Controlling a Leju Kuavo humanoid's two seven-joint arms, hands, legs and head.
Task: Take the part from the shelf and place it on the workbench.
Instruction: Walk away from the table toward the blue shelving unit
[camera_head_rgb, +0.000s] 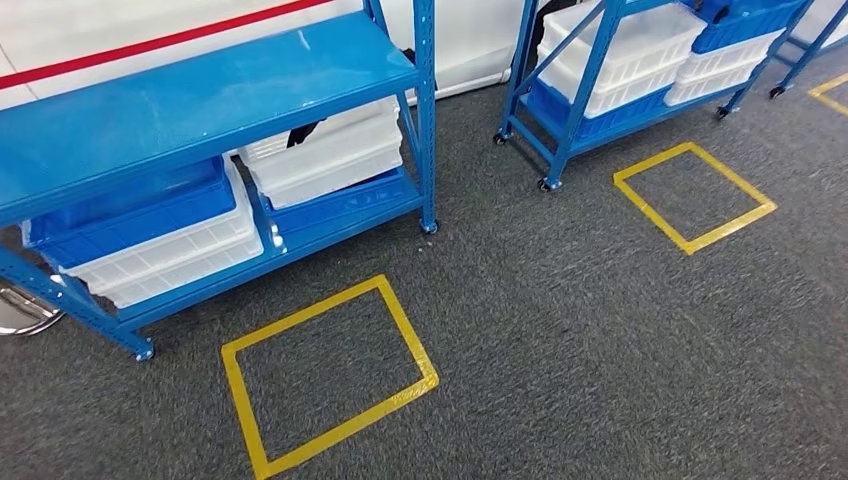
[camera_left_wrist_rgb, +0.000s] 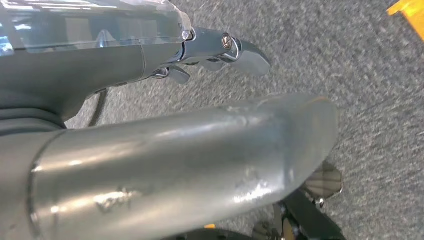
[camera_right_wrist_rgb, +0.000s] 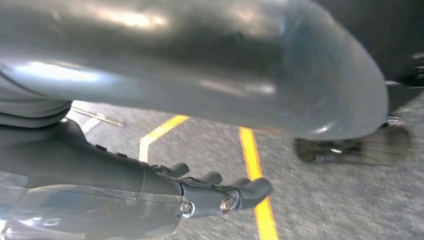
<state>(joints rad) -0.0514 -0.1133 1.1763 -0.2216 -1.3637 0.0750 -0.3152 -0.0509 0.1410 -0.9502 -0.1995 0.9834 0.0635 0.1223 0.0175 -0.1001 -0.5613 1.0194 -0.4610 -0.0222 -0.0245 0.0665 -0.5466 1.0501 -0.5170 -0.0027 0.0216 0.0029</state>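
Note:
A blue metal shelf (camera_head_rgb: 200, 95) stands at the left of the head view. On its lower level sits a white bin (camera_head_rgb: 330, 155) with a dark object (camera_head_rgb: 305, 132) poking out of it; I cannot tell what it is. My left hand (camera_left_wrist_rgb: 165, 115) hangs over grey carpet, its fingers (camera_left_wrist_rgb: 220, 47) stretched out with nothing in them. Likewise my right hand (camera_right_wrist_rgb: 125, 175) hangs above the floor, its dark fingers (camera_right_wrist_rgb: 235, 192) apart and holding nothing.
Stacked white bins with a blue one on top (camera_head_rgb: 150, 235) fill the shelf's lower left. A second blue shelf on casters (camera_head_rgb: 590, 90) holds more bins at the back right. Two yellow tape squares (camera_head_rgb: 300, 314) (camera_head_rgb: 651, 162) mark the carpet. A round metal base (camera_head_rgb: 20, 310) lies at the left edge.

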